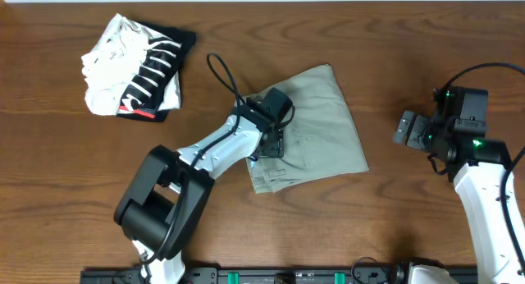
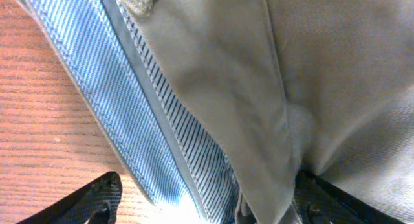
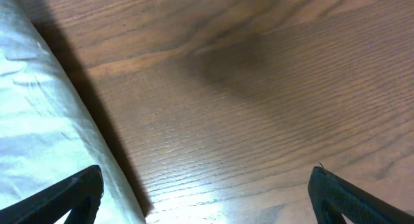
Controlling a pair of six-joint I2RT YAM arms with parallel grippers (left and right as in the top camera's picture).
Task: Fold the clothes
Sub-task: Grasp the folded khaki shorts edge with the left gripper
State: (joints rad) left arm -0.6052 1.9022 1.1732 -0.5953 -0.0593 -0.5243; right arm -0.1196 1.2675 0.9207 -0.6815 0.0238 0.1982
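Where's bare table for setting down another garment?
Bare table front-left, between striped garment and left arm. Also front-centre, between khaki shorts and right arm, and back-right, behind right gripper. Crowded mid-table: left gripper over the shorts.

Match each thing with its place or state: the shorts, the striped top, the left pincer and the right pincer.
1 shorts
2 striped top
3 left pincer
4 right pincer

A open, over bare table beside the shorts
B far left corner
C open, over the blue waistband
D khaki, mid-table

Pairs: 1-D, 2-B, 3-C, 4-A
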